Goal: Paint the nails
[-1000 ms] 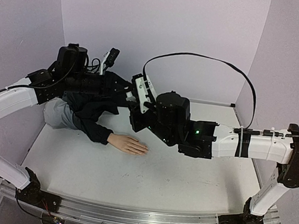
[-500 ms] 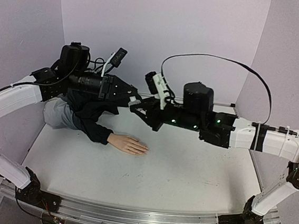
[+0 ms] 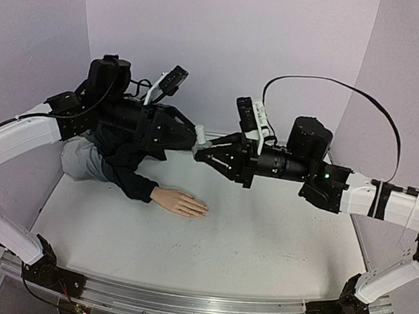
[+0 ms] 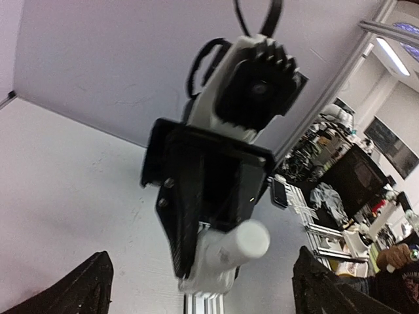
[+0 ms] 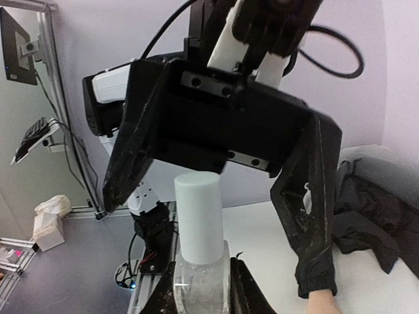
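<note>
nails (image 3: 201, 210) were seen on mannequin hand (image 3: 181, 201) at 10 o'clock of table (image 3: 260, 243) centre, fingers toward 4 o'clock | bottle (image 5: 201, 281) was held pinched by right gripper (image 5: 203, 291) aloft at hand's 12 o'clock | left gripper (image 3: 188, 136) was just spread off white cap (image 5: 200, 216) | cap judged unremoved, painting unstarted

1. A robotics lab: plain lavender walls (image 3: 227, 47) box in the white tabletop (image 3: 260, 243).
2. Beyond the left claw (image 4: 203, 288) stand cluttered benches (image 4: 314, 163), a dark monitor (image 4: 357, 176) and a ceiling strip light (image 4: 393, 53).
</note>
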